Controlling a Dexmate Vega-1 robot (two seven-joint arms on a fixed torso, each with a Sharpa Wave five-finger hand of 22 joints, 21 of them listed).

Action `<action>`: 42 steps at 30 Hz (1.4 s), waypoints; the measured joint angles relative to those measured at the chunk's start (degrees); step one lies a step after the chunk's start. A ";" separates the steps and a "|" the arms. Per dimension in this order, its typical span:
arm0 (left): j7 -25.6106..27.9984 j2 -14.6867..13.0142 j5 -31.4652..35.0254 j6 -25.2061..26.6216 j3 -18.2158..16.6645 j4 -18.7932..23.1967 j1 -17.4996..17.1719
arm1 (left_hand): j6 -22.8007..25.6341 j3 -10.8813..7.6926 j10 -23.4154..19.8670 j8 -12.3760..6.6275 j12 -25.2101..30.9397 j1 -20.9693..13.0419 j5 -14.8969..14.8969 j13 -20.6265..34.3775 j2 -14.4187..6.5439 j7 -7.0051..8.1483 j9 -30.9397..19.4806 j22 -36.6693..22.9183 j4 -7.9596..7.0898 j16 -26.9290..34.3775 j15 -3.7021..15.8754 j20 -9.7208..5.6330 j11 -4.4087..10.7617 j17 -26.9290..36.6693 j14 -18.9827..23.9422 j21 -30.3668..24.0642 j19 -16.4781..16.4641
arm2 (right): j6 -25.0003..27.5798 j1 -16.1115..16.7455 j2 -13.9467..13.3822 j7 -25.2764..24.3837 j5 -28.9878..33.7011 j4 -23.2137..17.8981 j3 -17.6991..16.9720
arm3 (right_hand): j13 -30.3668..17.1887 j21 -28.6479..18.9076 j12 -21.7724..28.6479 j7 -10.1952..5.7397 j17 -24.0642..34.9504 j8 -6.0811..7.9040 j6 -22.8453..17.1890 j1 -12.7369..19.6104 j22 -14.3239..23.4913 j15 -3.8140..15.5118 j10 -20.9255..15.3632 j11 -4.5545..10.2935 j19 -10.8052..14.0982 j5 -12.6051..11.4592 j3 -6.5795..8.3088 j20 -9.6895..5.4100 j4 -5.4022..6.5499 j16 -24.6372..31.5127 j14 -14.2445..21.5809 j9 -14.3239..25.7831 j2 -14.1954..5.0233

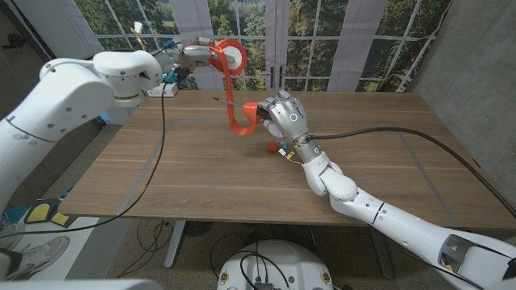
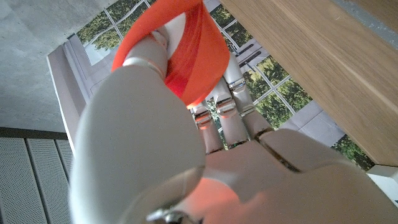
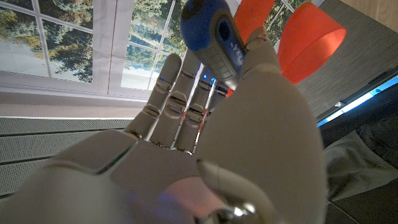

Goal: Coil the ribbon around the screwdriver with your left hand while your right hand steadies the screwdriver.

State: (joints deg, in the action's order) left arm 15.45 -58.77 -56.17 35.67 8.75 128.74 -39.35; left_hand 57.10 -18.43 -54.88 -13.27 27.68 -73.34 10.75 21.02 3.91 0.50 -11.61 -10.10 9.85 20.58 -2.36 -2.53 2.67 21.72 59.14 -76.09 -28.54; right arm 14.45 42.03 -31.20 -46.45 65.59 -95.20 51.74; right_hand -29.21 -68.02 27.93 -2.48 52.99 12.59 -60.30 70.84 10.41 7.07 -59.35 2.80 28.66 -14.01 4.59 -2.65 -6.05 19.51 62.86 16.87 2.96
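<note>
Fingers: left hand (image 1: 187,55) clamped on ribbon (image 1: 235,89); right hand (image 1: 288,119) clamped on screwdriver (image 3: 214,37).
Nearby: black cable (image 1: 403,134) crossing counter (image 1: 193,173).
Far-left corner: white box (image 1: 161,90).

Right hand (image 3: 205,155) seen from behind, fingers reaching up toward the windows (image 3: 68,43). It's got the screwdriver (image 3: 212,37) gripped, blue-and-grey handle poking out past the thumb side. Orange ribbon (image 3: 308,40) loops just beyond the hand, right beside the handle.
</note>
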 measured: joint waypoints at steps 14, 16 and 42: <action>-4.72 -0.58 2.40 -0.94 2.87 2.08 2.96 | 0.29 0.01 0.00 0.44 -0.23 -0.01 -0.01 0.36 0.01 0.08 0.00 0.00 0.00 -0.45 -0.07 0.00 0.00 0.00 0.31 0.00 0.00 | 1.16 -1.92 1.35 1.00 -0.99 2.46 1.17 | -0.04 -0.31 -0.54 -0.10 0.26 -0.06 -0.10 -0.04 0.00 0.00 -0.44 -0.04 -0.32 0.05 -0.25 -0.32 0.21 -0.24 0.00 0.03 -0.04; -4.72 -0.55 2.40 -0.94 3.34 2.14 3.34 | 0.39 0.00 0.00 0.51 -0.23 -0.01 0.00 0.36 0.01 0.03 0.00 0.00 0.00 -0.46 -0.07 0.00 0.01 0.00 0.31 0.00 0.00 | 1.50 -1.92 1.35 1.00 -1.12 2.46 1.17 | -0.04 -0.31 -0.70 -0.10 0.26 -0.07 -0.10 -0.05 0.00 0.00 -0.43 -0.04 -0.32 0.05 -0.25 -0.32 0.21 -0.24 0.00 0.03 -0.05; -17.64 -2.96 2.08 -6.07 2.81 3.29 -1.89 | 0.45 0.02 -0.33 0.32 -0.66 -0.14 0.11 0.78 0.14 0.07 0.00 0.00 -0.02 -0.67 0.00 0.01 0.09 0.00 0.40 0.00 0.00 | 11.39 -4.13 5.97 0.35 -5.37 6.39 0.23 | -0.93 -0.75 -1.18 -0.10 0.25 -0.05 -0.10 -0.20 0.00 0.31 -0.64 -0.26 -0.31 0.00 -0.56 -0.31 0.06 -0.40 0.52 -0.14 -0.20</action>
State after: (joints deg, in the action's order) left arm -2.19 -61.73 -54.09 29.59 11.57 132.03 -41.24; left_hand 57.55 -18.42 -55.21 -12.96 27.02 -73.49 10.86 21.80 4.05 0.58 -11.61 -10.10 9.84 19.91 -2.36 -2.52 2.76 21.72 59.54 -76.09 -28.54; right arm 25.84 37.90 -25.23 -46.10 60.22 -88.81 51.97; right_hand -30.14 -68.77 26.74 -2.59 53.24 12.54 -60.40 70.64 10.41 7.38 -59.99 2.54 28.35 -14.01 4.03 -2.97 -5.99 19.11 63.38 16.73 2.76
